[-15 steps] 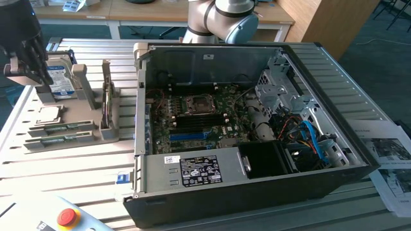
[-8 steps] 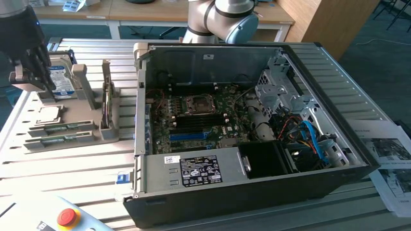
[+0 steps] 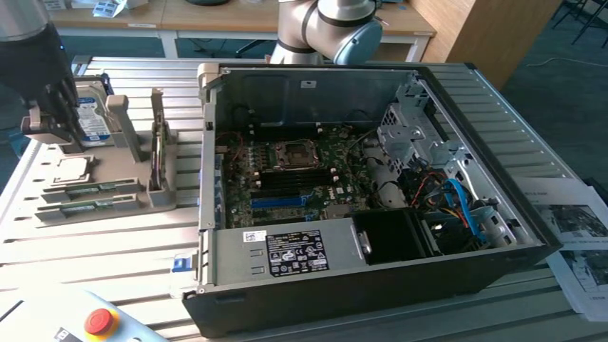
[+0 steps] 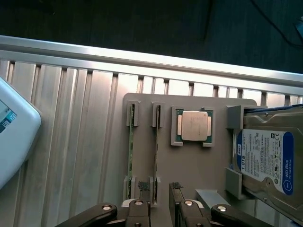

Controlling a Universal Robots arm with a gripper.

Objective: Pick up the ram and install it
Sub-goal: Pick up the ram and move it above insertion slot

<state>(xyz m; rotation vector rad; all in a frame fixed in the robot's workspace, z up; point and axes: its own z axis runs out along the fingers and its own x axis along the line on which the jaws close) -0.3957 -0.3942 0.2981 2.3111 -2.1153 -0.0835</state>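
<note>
Jaws wide apart, aimed straight down over the ram [image 4: 155,151]

The exterior view looks down obliquely on the open computer case [image 3: 380,285], mid-frame. The wrist view faces straight down past the gripper [image 4: 160,187], close over the grey parts holder [image 4: 189,165], seen at the exterior frame's left.

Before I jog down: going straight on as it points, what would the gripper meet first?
Likely the ram nearer the processor: its end lies between the fingertips of the open gripper, standing in the grey holder. Depth is unclear.
</note>
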